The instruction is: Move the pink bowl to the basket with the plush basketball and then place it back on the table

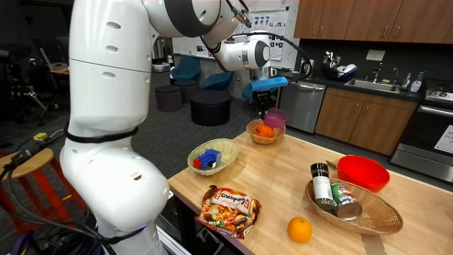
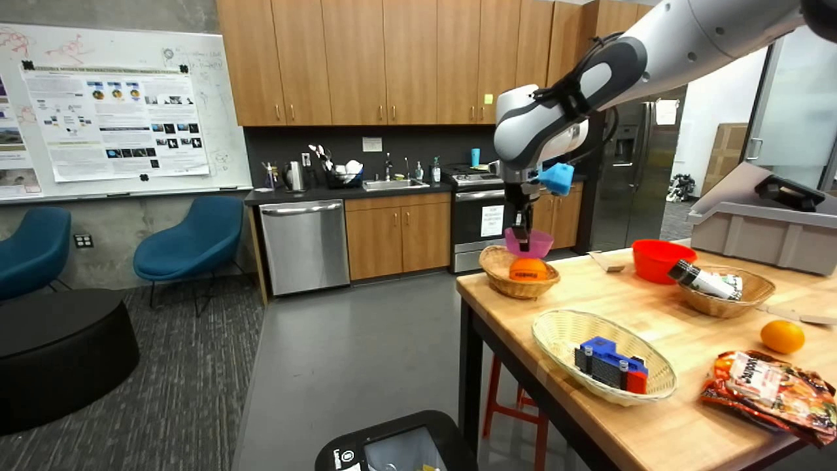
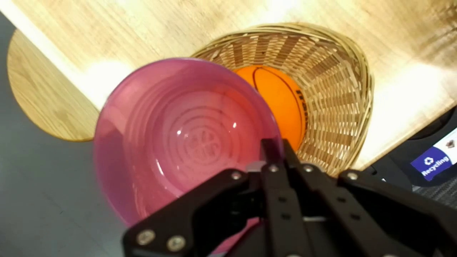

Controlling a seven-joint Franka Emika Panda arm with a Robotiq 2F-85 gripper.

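The fingers (image 3: 277,184) clamp the rim of the pink bowl (image 3: 189,132), which hangs partly over the basket (image 3: 337,92) with the plush basketball (image 3: 284,103), near a corner of the bench (image 1: 276,170). Thin plastic, likely light, slippery, springy: the rim should suit a gentle pinch.

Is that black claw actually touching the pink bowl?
Touching. The wrist view shows the gripper shut on the rim of the pink bowl, with its fingers on either side.

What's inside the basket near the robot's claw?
An orange plush basketball sits inside the woven basket. In the wrist view, the pink bowl covers part of both. The ball hides what's beneath it.
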